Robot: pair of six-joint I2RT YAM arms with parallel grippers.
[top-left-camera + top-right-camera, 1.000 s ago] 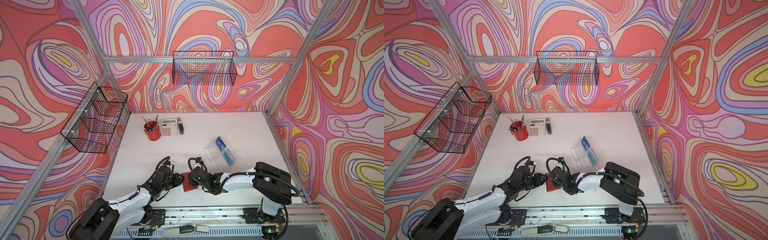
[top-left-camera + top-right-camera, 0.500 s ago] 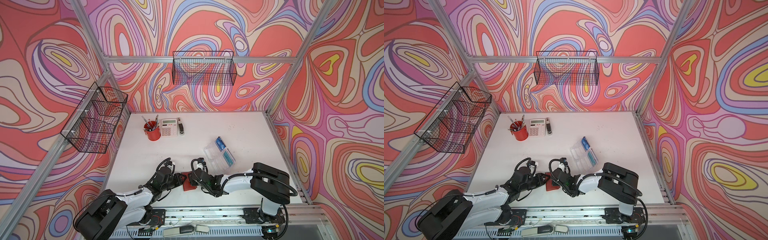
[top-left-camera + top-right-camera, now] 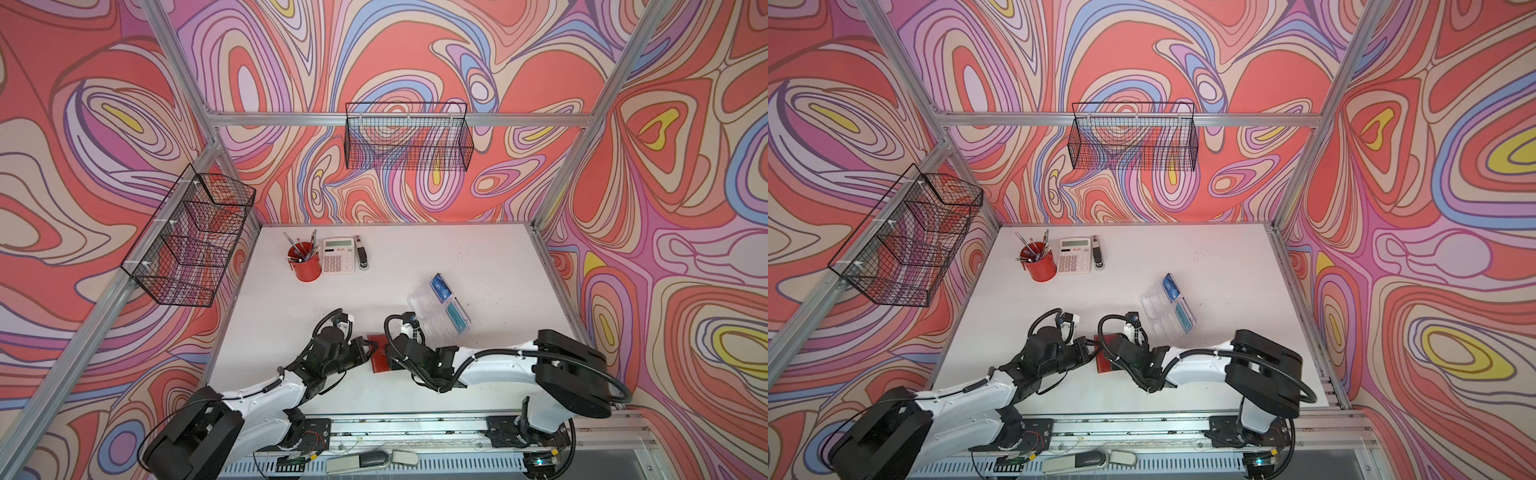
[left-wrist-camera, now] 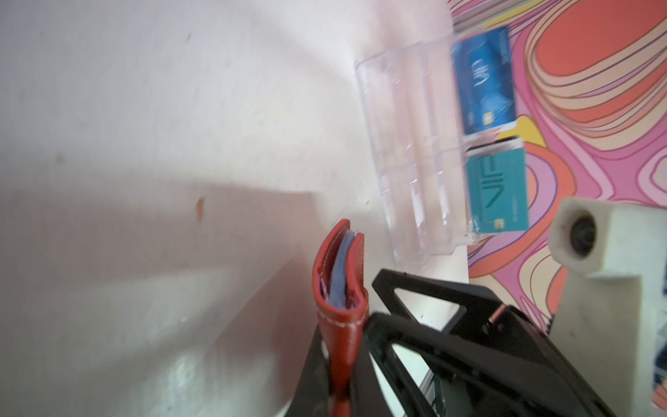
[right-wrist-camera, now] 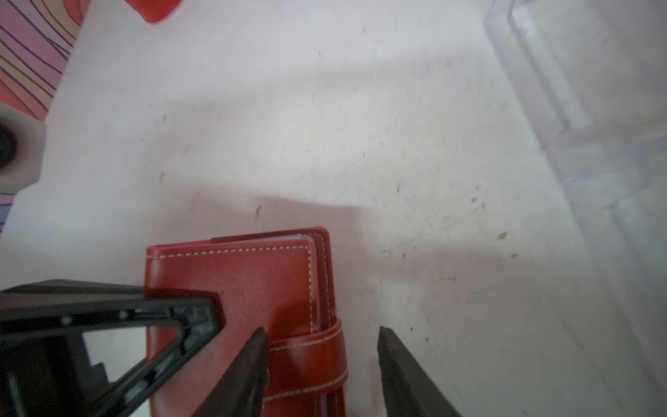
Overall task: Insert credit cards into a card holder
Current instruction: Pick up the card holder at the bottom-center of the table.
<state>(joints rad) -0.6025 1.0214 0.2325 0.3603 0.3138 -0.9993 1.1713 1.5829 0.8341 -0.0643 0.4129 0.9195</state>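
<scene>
Near the front edge of the white worktop, the small red leather-look folding card holder is held up off it, closed, its strap wrapped round one edge. The left gripper is clamped tight on the holder's side facing it. The right gripper stands with jaws parted astride the strap, one finger on the red cover, the other clear. Toward the right edge, a blue credit card and a teal credit card sit in a clear acrylic tiered stand.

Red, white-stitched card holder
</scene>
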